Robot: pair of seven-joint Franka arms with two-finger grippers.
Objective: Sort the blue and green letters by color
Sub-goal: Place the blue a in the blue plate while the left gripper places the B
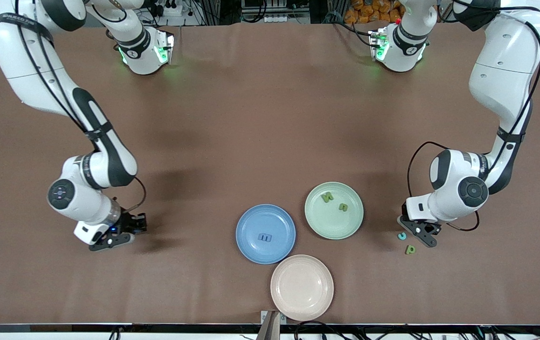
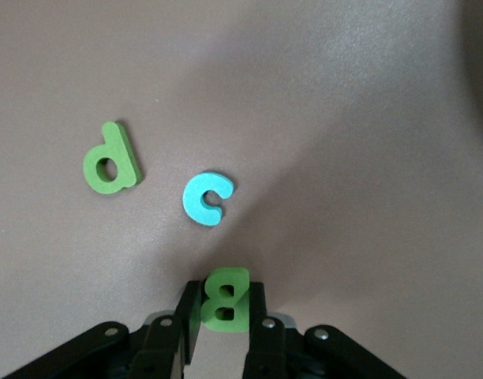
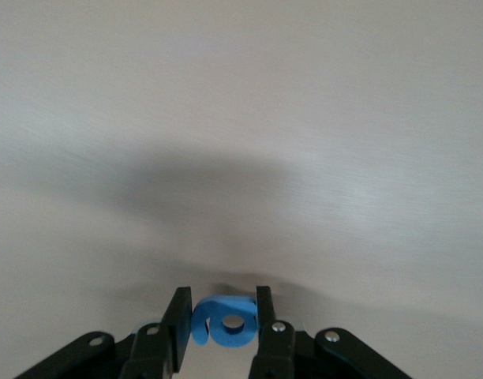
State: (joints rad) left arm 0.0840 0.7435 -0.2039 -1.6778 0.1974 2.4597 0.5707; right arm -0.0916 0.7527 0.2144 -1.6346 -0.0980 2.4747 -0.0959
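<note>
Over the table's left-arm end, the left gripper [image 2: 222,332] pinches a green B [image 2: 224,298], just above a blue c [image 2: 206,197] and green d [image 2: 110,157] lying loose. Over the right-arm end, the right gripper [image 3: 223,335] clamps a blue letter [image 3: 224,322]. The left is mid-pick; the right is already carrying its letter. Each must carry its piece: B to the green plate [image 1: 313,219], which holds two green letters [image 1: 335,202]; the blue one to the blue plate [image 1: 249,245] beside an E [image 1: 265,237].
</note>
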